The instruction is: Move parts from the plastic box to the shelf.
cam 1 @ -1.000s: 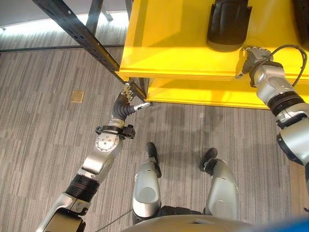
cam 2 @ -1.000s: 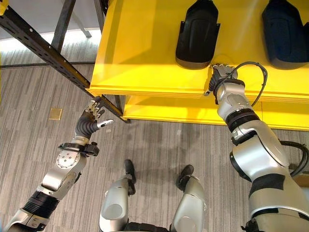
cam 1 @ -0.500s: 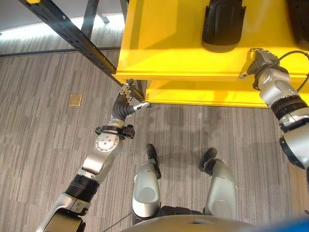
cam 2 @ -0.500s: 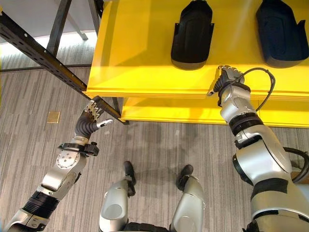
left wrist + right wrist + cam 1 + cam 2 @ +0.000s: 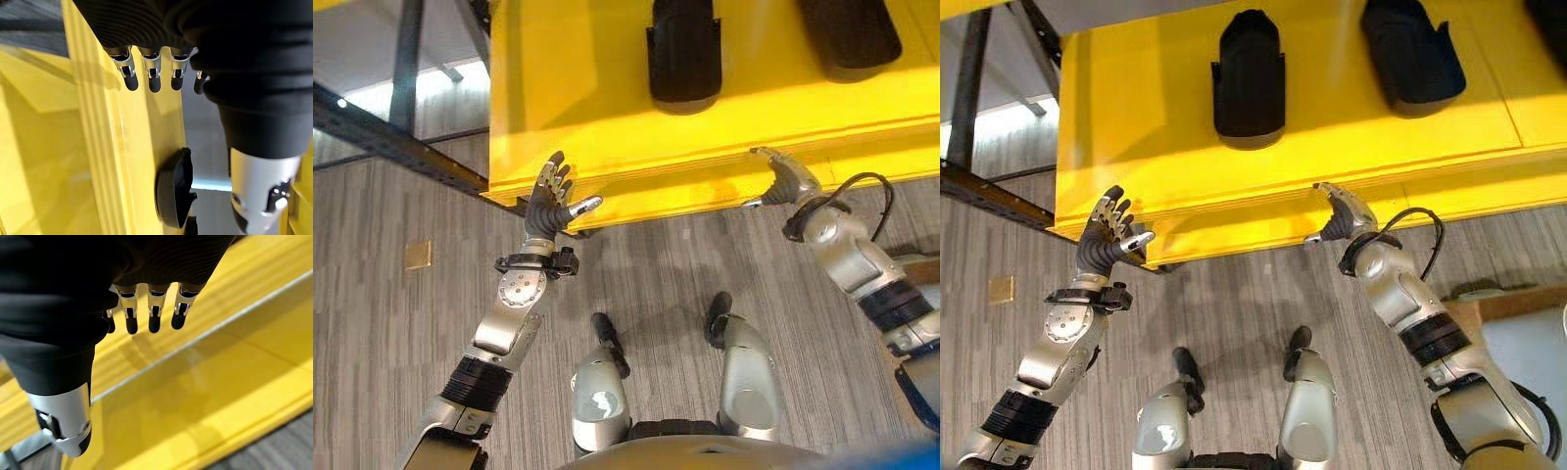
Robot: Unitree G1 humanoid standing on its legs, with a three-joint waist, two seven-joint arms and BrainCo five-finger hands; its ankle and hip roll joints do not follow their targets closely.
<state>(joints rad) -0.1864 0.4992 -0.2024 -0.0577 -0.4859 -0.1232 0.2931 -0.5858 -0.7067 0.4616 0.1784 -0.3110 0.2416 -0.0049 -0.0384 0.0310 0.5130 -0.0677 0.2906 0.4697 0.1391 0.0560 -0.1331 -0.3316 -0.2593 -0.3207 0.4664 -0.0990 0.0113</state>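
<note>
Status: two black moulded parts are on the top board of the yellow shelf (image 5: 1136, 108). First part (image 5: 1249, 76) sits near the middle of the board, second part (image 5: 1410, 54) toward its right end, well apart from each other, both back from the front edge. A third dark shape is just cut off at the far right corner of the right eye view; can't tell what it is. So my read is at least two placements are done. The plastic box isn't something I can locate here, so no count of what's left.

Both hands are empty. Left hand (image 5: 551, 201) is raised by the shelf's front left corner, fingers spread wide and straight, thumb out, touching nothing I can make out. Right hand (image 5: 1340, 217) is just off the front edge, roughly under the gap between the two parts, fingers relaxed and slightly bent, thumb apart, holding nothing. The right wrist view shows its fingertips (image 5: 153, 320) hanging over the lower yellow board, clear of it.

Versus half a second ago: the whole picture has shifted, so the head camera moved, not the shelf. The right hand was up at the top board's front edge beside the first part; now it has pulled back from that edge. The left hand was already up by the corner. Looks like the release is finished and the robot is backing off for the next fetch.
</note>
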